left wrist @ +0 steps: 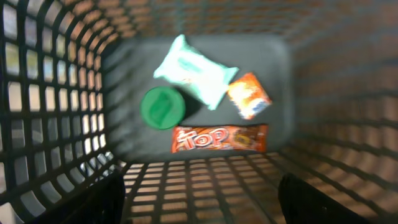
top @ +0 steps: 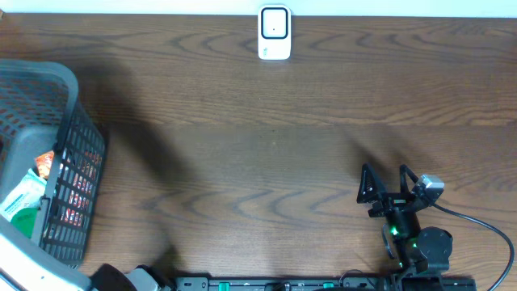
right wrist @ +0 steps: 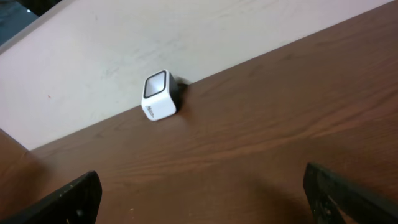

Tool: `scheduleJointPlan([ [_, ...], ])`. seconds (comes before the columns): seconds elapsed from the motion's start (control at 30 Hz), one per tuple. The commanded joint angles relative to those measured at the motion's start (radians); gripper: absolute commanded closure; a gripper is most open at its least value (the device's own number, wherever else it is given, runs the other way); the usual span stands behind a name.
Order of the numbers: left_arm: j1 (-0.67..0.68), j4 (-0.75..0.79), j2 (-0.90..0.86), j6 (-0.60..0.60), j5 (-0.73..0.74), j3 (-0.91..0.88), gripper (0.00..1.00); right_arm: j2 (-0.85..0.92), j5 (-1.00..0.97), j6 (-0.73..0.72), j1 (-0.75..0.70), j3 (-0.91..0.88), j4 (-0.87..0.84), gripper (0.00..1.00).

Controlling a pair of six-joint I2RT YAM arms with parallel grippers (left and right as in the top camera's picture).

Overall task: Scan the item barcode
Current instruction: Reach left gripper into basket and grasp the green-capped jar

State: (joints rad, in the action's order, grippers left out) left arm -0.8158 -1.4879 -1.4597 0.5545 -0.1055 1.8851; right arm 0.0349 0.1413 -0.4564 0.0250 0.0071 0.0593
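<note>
Down in the basket (left wrist: 50,93) at the left edge of the worktop (top: 242,145), every item lies untouched, so you are at the very start of the job: nothing has been picked, nothing has been shown to the scanner (top: 275,33), and the whole sequence of grasp, lift, carry and present is left to do. Through the left wrist view you see four candidates on the basket floor: a pale green packet (left wrist: 193,78), a round green tub (left wrist: 161,107) tucked against its left side, a small orange packet (left wrist: 249,95) touching its right corner, and a long red bar (left wrist: 219,138) lying flat just beside the tub, right along the basket wall. The picture is blurred, so you cannot tell where any barcode sits. Your left gripper (left wrist: 205,205) hangs above these goods with its fingers spread wide at the two lower corners of the view, released, holding nothing and touching nothing. Your right gripper (top: 386,190) is held well up over bare wood at the near right, well apart from the basket, its fingers also spread as wide as they go and empty; its own camera looks across to the scanner, which stands upright at the far edge, middle of the worktop, against the wall. Judging by reach, the left arm looks best placed to take an item.
</note>
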Motion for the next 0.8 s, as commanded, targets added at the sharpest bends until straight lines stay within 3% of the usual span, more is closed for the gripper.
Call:
scheduleJointPlan([
  [0.0,-0.052,0.028,0.006,0.073,-0.019,-0.082,0.21,-0.001,-0.002,-0.007,0.023,-0.002,0.003,0.01],
  [0.43,-0.1,0.358,0.006,0.087,-0.019,-0.56,0.2,-0.001,-0.002,-0.007,0.023,-0.002,0.003,0.01],
  [0.77,-0.1,0.425,-0.011,0.106,-0.087,-0.626,0.16,-0.001,-0.002,-0.007,0.023,-0.002,0.003,0.01],
])
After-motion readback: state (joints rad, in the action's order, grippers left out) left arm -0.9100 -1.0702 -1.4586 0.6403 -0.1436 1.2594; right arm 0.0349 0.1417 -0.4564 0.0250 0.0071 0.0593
